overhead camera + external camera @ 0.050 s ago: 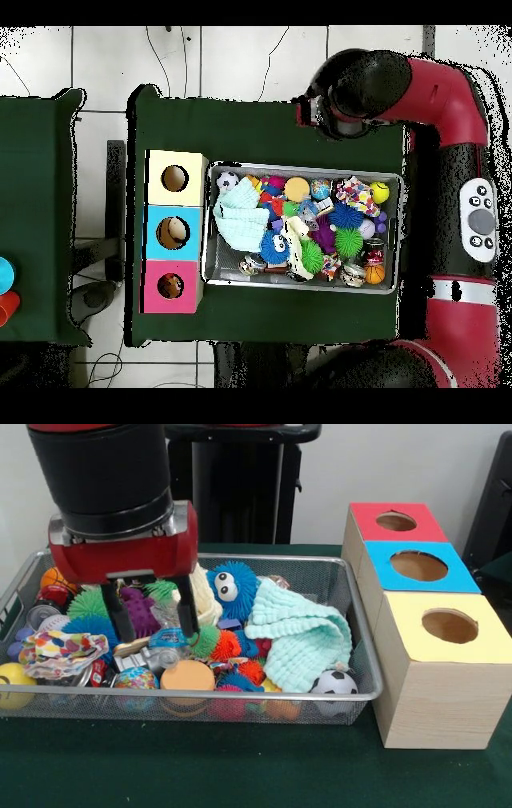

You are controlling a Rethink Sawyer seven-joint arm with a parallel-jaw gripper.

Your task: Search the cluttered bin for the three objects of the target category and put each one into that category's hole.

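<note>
Wire-mesh bin (364,688) on green cloth, long axis running left-right in the front view, crammed with toys. Near rim: yellow ball (14,684) at left corner, orange foam disc (187,675), small soccer ball (334,682) at right corner. Mid bin: mint waffle-knit cloth (300,636) crumpled and draped toward the right side, floral fabric pouch (56,650) at left, spiky rubber puffer balls in green (86,604), blue and orange. Gripper (154,624) hangs straight down over the cloth in front of the bin's near rim, two thin black fingers (187,610) spread apart, tips well above the toys' level, nothing visibly pinched between them; red cuff and black cylindrical wrist above. Farther back: fuzzy blue googly-eyed toy (233,586) upright, facing the camera, seen just beside the right finger; purple nubby toy (140,610) behind the left finger. Three wooden boxes in a row just right of the bin, touching each other, each with a round hole on top: yellow box (448,628) nearest, blue box (419,566) middle, red box (396,522) farthest. Overhead view: arm (455,150) bends round the bin's side, elbow beyond its far corner.
</note>
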